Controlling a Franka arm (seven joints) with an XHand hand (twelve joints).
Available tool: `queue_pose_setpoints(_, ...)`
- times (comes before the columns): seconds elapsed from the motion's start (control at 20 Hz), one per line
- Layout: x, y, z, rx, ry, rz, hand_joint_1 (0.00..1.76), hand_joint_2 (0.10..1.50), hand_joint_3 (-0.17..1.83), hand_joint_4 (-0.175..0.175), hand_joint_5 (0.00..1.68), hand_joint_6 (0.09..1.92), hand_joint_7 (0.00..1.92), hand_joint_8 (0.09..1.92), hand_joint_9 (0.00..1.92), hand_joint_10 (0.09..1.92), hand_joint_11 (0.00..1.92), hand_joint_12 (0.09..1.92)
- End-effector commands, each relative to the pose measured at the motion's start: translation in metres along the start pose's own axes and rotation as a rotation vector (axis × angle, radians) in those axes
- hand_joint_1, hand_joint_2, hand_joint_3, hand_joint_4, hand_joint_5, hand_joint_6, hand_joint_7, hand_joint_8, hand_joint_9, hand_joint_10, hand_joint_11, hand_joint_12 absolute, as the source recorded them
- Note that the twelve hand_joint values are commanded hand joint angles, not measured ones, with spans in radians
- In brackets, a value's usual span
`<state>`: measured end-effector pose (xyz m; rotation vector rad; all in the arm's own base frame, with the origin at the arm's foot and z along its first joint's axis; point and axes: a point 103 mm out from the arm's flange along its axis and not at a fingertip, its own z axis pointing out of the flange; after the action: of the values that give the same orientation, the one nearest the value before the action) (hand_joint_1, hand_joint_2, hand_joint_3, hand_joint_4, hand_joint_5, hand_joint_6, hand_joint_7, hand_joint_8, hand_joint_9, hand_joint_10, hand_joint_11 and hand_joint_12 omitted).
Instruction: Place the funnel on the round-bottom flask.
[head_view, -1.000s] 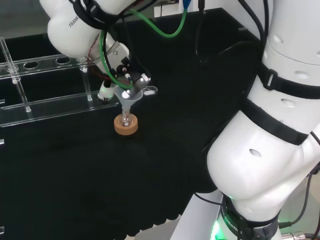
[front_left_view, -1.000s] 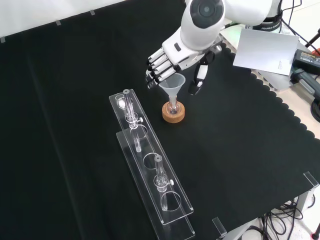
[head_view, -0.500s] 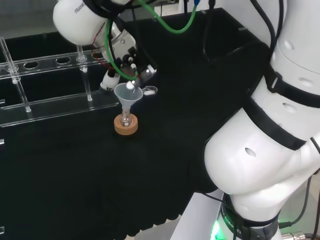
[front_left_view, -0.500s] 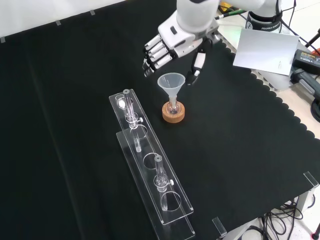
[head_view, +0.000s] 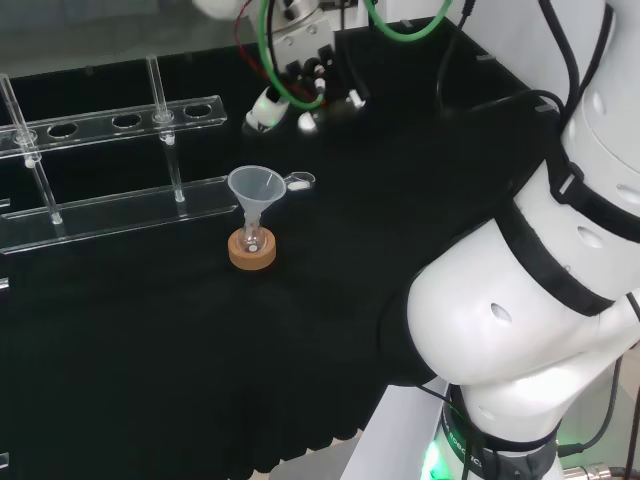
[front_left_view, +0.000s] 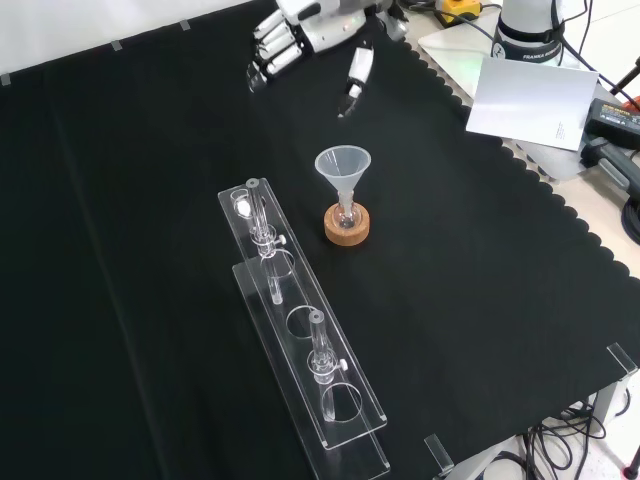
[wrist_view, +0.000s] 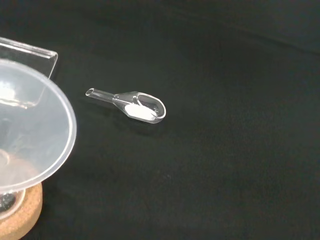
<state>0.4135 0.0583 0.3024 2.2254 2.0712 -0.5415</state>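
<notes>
Funnel (front_left_view: 343, 172), a clear plastic cone with a thin stem, stands upright with its stem down in the neck of the small clear round-bottom flask (front_left_view: 346, 214), which sits in a round cork ring stand (front_left_view: 347, 225) near the middle of the black cloth-covered bench (front_left_view: 480, 300). Judged from this, the placing looks done.

The main risk is a tip-over: the cone is wide and top-heavy over a small flask, so a knock to the bench or a sweep of the arm close by could topple it or pull the stem out of the neck. The clear acrylic test-tube rack (front_left_view: 300, 340) stands just beside the stand, toward the front view's left, and a small clear glass scoop with white powder (wrist_view: 134, 105) lies near the rack's end, apart from the flask; a falling funnel could strike either one.

The black and white hand (front_left_view: 300, 25) hangs well apart from the funnel, over the bench's far edge in the front view. Its fingers (front_left_view: 268, 55) are spread and relaxed, the thumb apart from them, holding and touching nothing.
</notes>
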Motion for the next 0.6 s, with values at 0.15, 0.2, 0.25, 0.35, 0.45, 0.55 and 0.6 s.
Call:
queue_pose_setpoints(0.15, -0.023, 0.004, 0.003, 0.011, 0.062, 0.027, 0.53, 0.77, 0.20, -0.035, 0.35, 0.09, 0.20, 0.73, 0.42, 0.72, 0.30, 1.44)
queue_pose_setpoints(0.2, -0.026, 0.005, 0.004, 0.015, 0.068, 0.029, 0.53, 0.77, 0.20, -0.035, 0.35, 0.09, 0.21, 0.73, 0.43, 0.72, 0.30, 1.44)
queue_pose_setpoints(0.25, -0.029, 0.007, 0.006, 0.018, 0.079, 0.028, 0.53, 0.77, 0.20, -0.035, 0.35, 0.09, 0.21, 0.73, 0.43, 0.72, 0.30, 1.44)
queue_pose_setpoints(0.35, -0.033, 0.010, 0.010, 0.022, 0.088, 0.026, 0.54, 0.77, 0.20, -0.035, 0.35, 0.09, 0.21, 0.73, 0.43, 0.71, 0.30, 1.44)
queue_pose_setpoints(0.45, -0.038, 0.015, 0.014, 0.026, 0.097, 0.025, 0.54, 0.77, 0.20, -0.036, 0.36, 0.09, 0.22, 0.73, 0.44, 0.71, 0.31, 1.44)
queue_pose_setpoints(0.55, -0.041, 0.019, 0.017, 0.030, 0.101, 0.025, 0.54, 0.77, 0.21, -0.036, 0.36, 0.09, 0.22, 0.73, 0.45, 0.71, 0.31, 1.44)
queue_pose_setpoints(0.6, -0.042, 0.022, 0.018, 0.033, 0.103, 0.025, 0.54, 0.77, 0.21, -0.036, 0.36, 0.09, 0.22, 0.73, 0.45, 0.71, 0.31, 1.44)
